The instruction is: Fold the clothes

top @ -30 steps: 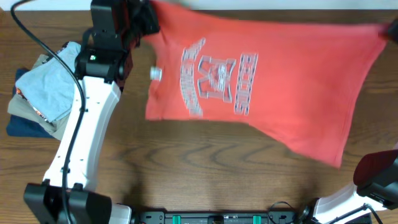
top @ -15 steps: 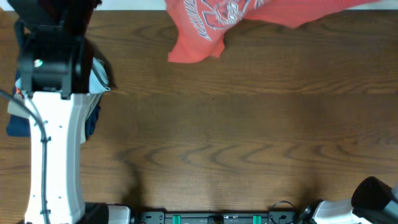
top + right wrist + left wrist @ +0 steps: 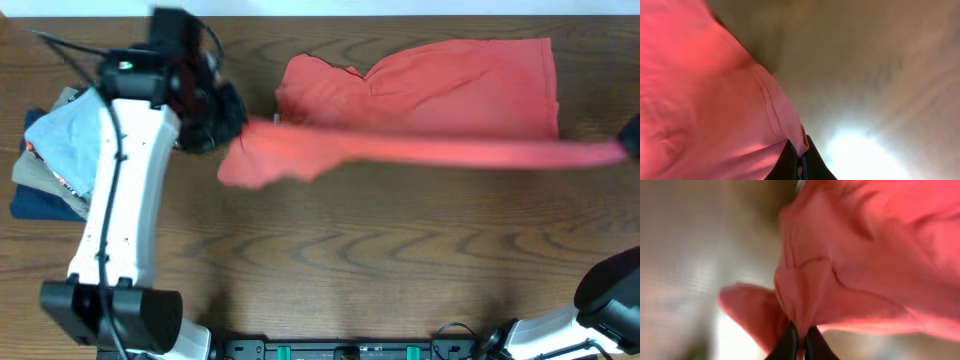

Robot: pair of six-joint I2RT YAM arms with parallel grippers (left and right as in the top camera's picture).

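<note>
Overhead, we see the T-shirt (image 3: 450,85) lying on the table (image 3: 350,250), its near edge stretched taut between our arms. There is no container, only folded garments (image 3: 60,150) at left. Left wrist: the left claw (image 3: 799,341) is clamped on bunched fabric. Right wrist: the right claw (image 3: 800,162) pinches the hem, seemingly thinly; a slip there would skew our fold.

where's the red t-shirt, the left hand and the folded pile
red T-shirt (image 3: 470,85): overhead view, on its wide spread part
left hand (image 3: 801,339): left wrist view, midway between its fingertips
folded pile (image 3: 65,150): overhead view, on the light blue top garment
</note>
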